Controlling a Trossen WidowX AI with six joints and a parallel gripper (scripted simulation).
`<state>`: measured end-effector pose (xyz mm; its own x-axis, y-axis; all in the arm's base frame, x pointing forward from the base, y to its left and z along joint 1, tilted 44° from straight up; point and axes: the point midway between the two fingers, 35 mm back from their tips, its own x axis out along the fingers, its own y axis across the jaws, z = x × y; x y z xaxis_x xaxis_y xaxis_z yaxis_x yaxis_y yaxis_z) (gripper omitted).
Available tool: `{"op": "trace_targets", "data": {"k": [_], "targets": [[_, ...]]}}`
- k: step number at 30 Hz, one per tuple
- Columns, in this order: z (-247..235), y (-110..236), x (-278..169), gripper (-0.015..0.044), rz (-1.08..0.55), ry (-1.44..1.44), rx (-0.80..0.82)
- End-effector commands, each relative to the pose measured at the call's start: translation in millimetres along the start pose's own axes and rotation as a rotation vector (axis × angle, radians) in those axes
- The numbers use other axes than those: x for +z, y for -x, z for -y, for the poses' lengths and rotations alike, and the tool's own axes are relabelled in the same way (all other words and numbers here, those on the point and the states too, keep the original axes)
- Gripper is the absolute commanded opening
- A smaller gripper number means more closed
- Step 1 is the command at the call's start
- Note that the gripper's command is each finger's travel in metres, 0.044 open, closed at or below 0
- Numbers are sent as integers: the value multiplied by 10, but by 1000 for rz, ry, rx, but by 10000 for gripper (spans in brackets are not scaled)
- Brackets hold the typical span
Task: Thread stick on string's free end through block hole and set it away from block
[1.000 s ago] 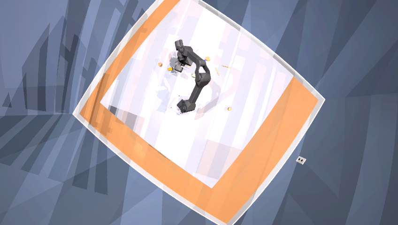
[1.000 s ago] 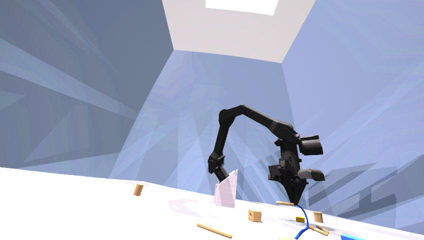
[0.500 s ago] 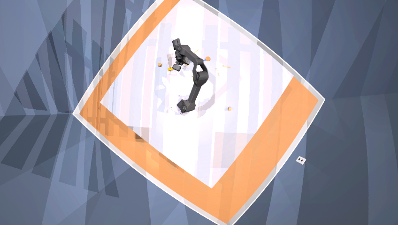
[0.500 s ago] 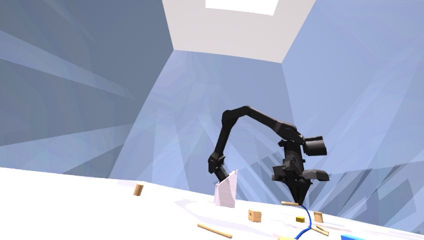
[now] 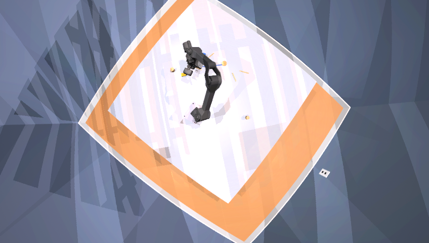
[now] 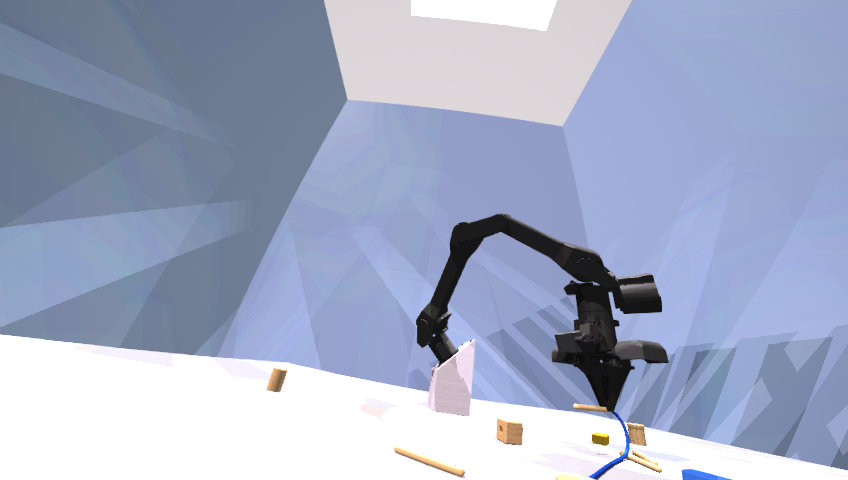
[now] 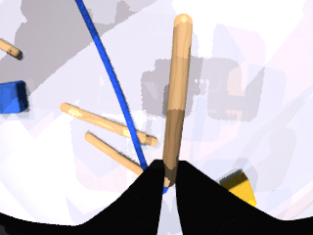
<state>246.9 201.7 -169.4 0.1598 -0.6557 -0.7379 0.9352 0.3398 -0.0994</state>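
So far only the pickup looks done: right of centre in the exterior view the holed wooden block (image 6: 509,431) sits unthreaded on the table (image 6: 148,416). Further right, the gripper (image 6: 607,408) pinches the stringed stick (image 6: 589,407) level, above the tabletop, blue string (image 6: 622,434) trailing down; threading, pulling through and release remain.

Stick (image 7: 176,92): pale wood, smooth, slight sheen. String (image 7: 105,59): blue cord, smooth. Gripper (image 7: 168,179): matt black, plastic-looking, clamped on the stick. Block (image 6: 509,431): light wood, faint grain. Table (image 6: 148,428): white, smooth, softly glossy.
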Motion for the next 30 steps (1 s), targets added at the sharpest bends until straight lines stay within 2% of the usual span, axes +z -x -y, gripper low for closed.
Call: {"op": "trace_targets", "data": {"k": [1,30], "targets": [[2,-5,-59,0,-4,-2,-4],[34,-22,-364,0,-11,-3,-4]]}}
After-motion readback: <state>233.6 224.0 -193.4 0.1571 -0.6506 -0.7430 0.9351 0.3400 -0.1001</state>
